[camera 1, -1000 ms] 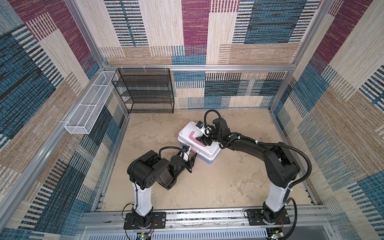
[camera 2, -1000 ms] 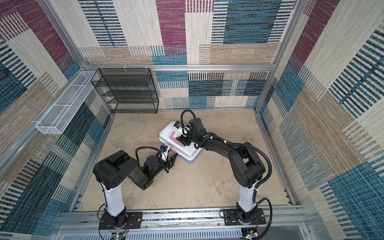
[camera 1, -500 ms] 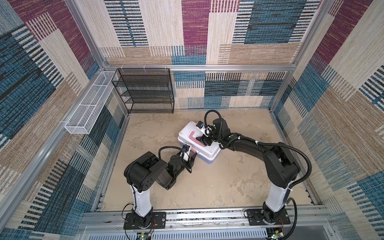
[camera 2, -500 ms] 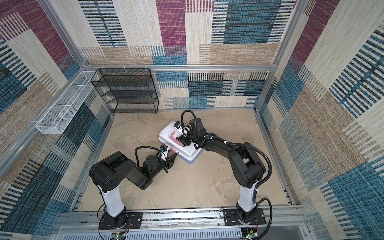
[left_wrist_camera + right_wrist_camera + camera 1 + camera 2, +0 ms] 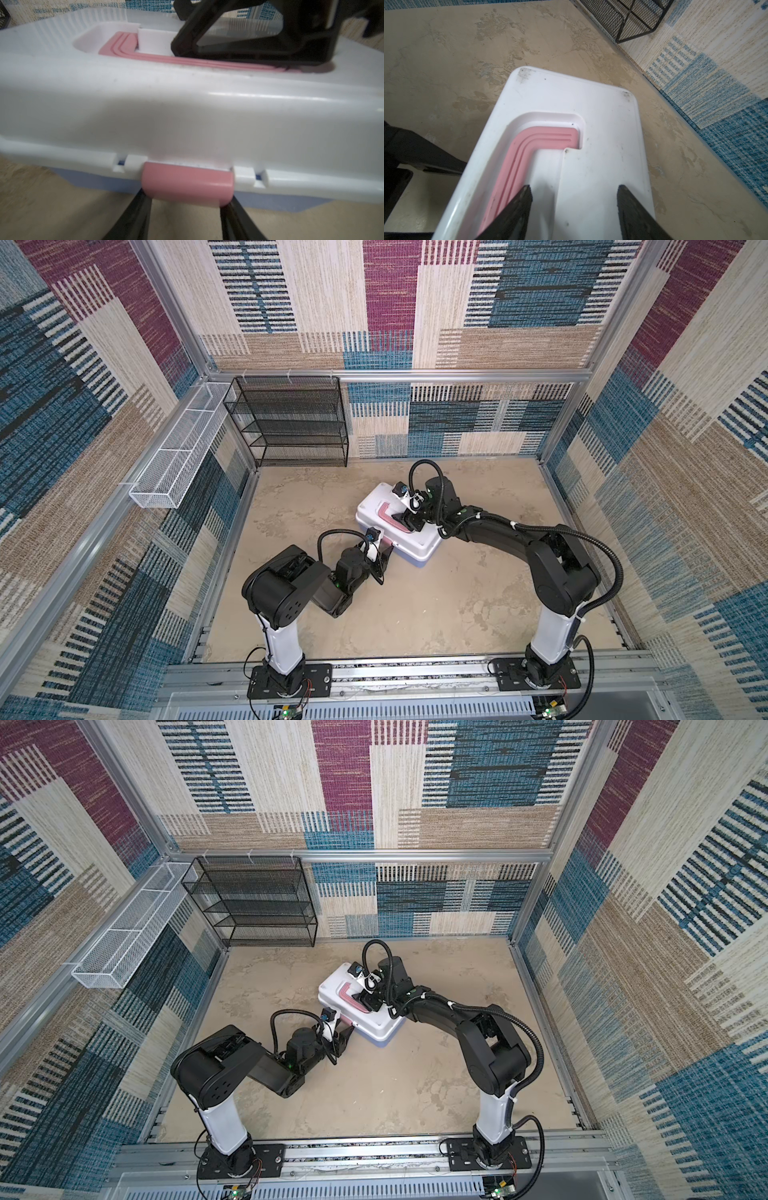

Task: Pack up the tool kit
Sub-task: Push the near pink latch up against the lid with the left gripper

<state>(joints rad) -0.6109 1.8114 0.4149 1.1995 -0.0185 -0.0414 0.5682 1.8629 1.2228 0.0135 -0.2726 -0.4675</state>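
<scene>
The tool kit (image 5: 374, 510) (image 5: 337, 986) sits closed mid-floor: white lid, light blue base (image 5: 93, 180), pink handle (image 5: 529, 145) folded flat in its recess. In the left wrist view the pink latch (image 5: 187, 185) hangs at the lid's front edge. My left gripper (image 5: 187, 202) (image 5: 384, 549) is low at that side, a black finger against each end of the latch. My right gripper (image 5: 573, 189) (image 5: 405, 520) stands open on top of the lid. One of its fingertips (image 5: 525, 193) is at the handle recess, and nothing lies between its jaws but the lid.
A black wire-mesh rack (image 5: 291, 423) stands against the back wall at the left, its corner (image 5: 629, 18) also in the right wrist view. A white wire basket (image 5: 178, 452) hangs on the left wall. Carpeted walls enclose the beige floor (image 5: 415, 614).
My left gripper's jaws have drawn in onto the latch and the left arm has shifted slightly. The right arm and the tool kit have not moved.
</scene>
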